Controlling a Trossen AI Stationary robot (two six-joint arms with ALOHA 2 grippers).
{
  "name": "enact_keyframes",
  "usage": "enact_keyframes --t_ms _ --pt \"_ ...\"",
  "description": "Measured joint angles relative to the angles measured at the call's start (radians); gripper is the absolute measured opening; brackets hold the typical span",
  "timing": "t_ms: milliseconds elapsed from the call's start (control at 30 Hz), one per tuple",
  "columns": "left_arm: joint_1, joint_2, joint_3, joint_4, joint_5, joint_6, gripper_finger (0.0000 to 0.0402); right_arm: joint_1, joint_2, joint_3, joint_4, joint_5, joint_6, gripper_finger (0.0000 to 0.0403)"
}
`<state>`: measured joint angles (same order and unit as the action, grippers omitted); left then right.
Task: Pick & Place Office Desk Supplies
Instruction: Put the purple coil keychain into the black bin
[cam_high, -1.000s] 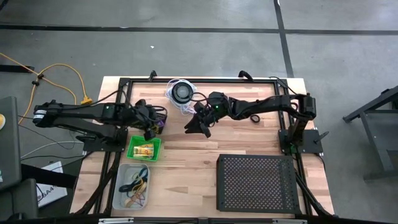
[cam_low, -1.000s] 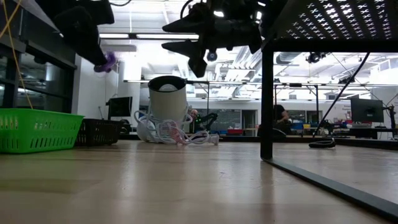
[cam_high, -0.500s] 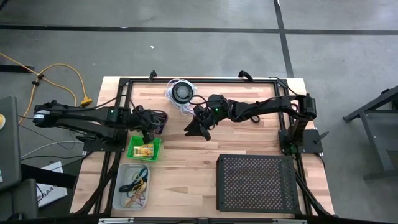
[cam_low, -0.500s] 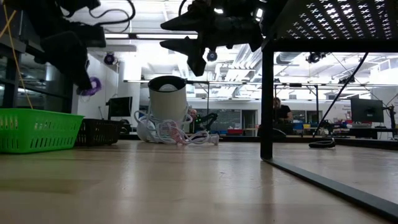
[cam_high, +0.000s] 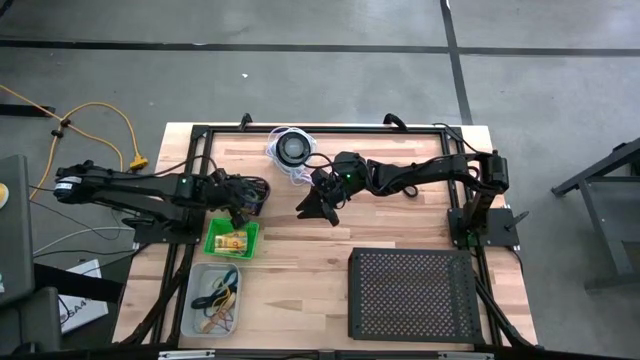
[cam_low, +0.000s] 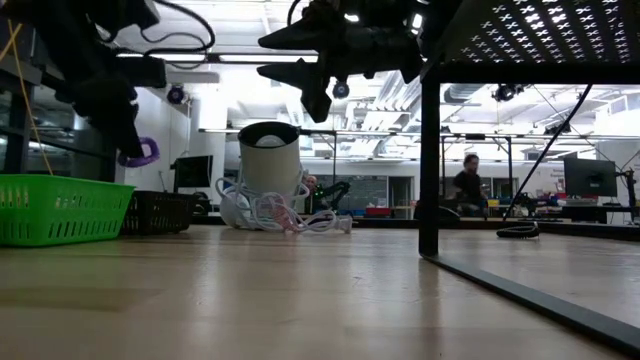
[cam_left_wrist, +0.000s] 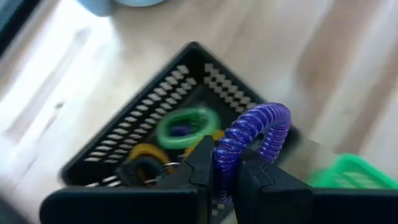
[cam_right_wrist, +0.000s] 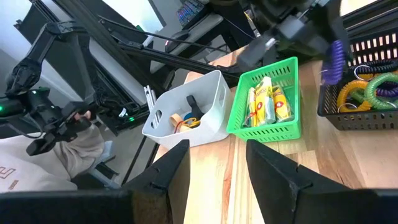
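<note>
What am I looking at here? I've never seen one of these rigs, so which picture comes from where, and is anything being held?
Two dark robot arms work at a wooden table. One picture looks straight down, one looks level across the tabletop, and one comes from a camera on each arm's wrist. The left claw is shut on a purple coiled loop, holding it above a black basket that already contains green, yellow and orange coils. Beside it sit a green basket of yellow packets and a white bin of cables. The right claw hangs open over the middle of the table. A large black perforated tray and a black-topped white cylinder with white cord also sit there.
</note>
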<state>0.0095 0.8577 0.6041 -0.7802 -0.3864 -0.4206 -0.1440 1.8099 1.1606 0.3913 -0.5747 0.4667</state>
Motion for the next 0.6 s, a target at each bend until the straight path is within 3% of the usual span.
enact_keyframes --t_ms 133,600 --pt "0.015 0.044 0.0 -0.01 -0.055 -0.025 0.0024 0.0 0.0 0.0 0.0 0.0 0.0 0.0144" --pt "0.071 0.234 0.0 -0.008 -0.057 -0.051 0.0035 0.0 0.0 0.0 0.0 0.0 -0.001 0.0144"
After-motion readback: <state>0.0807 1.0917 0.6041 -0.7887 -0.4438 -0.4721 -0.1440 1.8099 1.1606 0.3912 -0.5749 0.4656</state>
